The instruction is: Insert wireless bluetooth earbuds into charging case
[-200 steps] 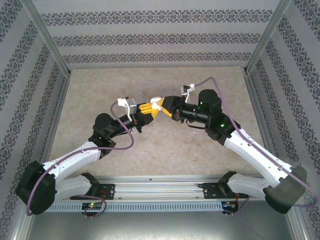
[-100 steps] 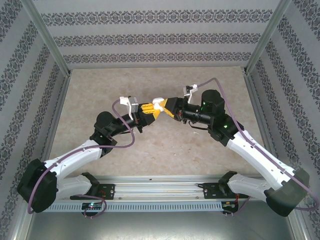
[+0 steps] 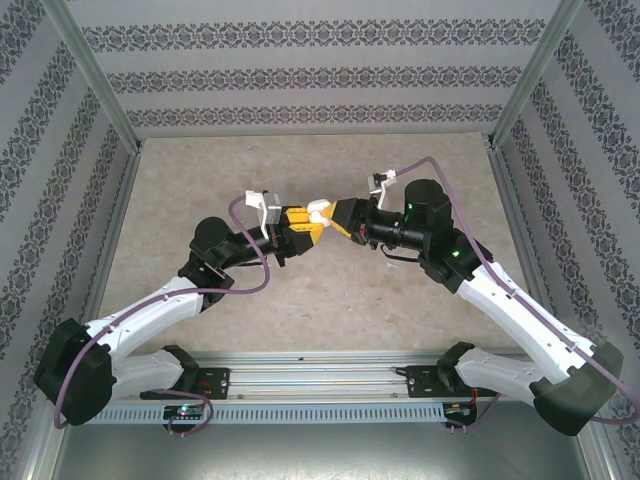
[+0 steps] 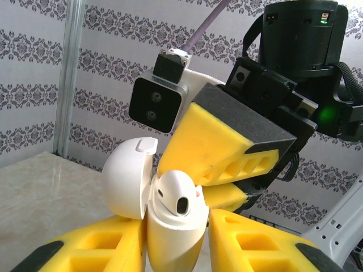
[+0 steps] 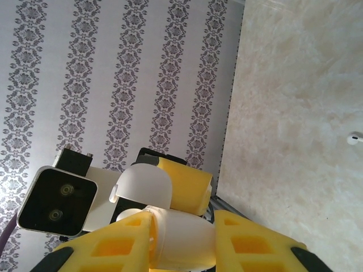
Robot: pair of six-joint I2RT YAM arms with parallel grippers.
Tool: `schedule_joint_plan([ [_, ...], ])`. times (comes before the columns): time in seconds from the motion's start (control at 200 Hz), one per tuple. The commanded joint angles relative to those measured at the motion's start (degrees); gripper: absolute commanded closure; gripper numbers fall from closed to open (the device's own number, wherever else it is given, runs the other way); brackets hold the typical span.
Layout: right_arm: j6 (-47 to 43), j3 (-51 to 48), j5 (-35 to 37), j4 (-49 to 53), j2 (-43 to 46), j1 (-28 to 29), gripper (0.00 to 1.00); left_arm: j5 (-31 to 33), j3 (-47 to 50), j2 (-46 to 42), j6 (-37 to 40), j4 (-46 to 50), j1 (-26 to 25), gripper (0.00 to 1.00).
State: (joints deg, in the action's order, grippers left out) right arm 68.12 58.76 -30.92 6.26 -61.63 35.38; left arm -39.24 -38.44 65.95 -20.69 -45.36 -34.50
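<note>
The two arms start at the near edge of the tabletop (image 3: 330, 300) and reach in to meet over its middle. The left pincer (image 3: 308, 225) and the right pincer (image 3: 330, 213) come tip to tip there, up off the tabletop. The case (image 4: 173, 232) sits between them. Its lid (image 4: 127, 184) is flipped open to one side. One earbud (image 4: 177, 195) sits in the case with its round top poking out. In the left wrist view the case stands between the left pincer's yellow fingers (image 4: 79, 243), right against both, but I cannot tell if they squeeze it. In the right wrist view the right pincer pinches the white body of the case between its two fingers. Farther off, the other earbud (image 5: 354, 137) lies alone on the tabletop. Behind it all is the patterned wall (image 3: 320, 70).
</note>
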Motion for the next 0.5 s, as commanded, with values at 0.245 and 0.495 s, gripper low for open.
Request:
schedule_joint_plan([
  [0.245, -1.4, 1.4, -1.3, 0.8, -1.8, 0.0, 0.81, -5.0, -2.3, 0.4, -0.6, -4.4, -1.0, 0.64],
  [0.495, -1.5, 1.8, -2.4, 1.2, -2.6, 0.1, 0.8, -5.6, -2.5, 1.3, -0.5, -4.7, -1.0, 0.71],
])
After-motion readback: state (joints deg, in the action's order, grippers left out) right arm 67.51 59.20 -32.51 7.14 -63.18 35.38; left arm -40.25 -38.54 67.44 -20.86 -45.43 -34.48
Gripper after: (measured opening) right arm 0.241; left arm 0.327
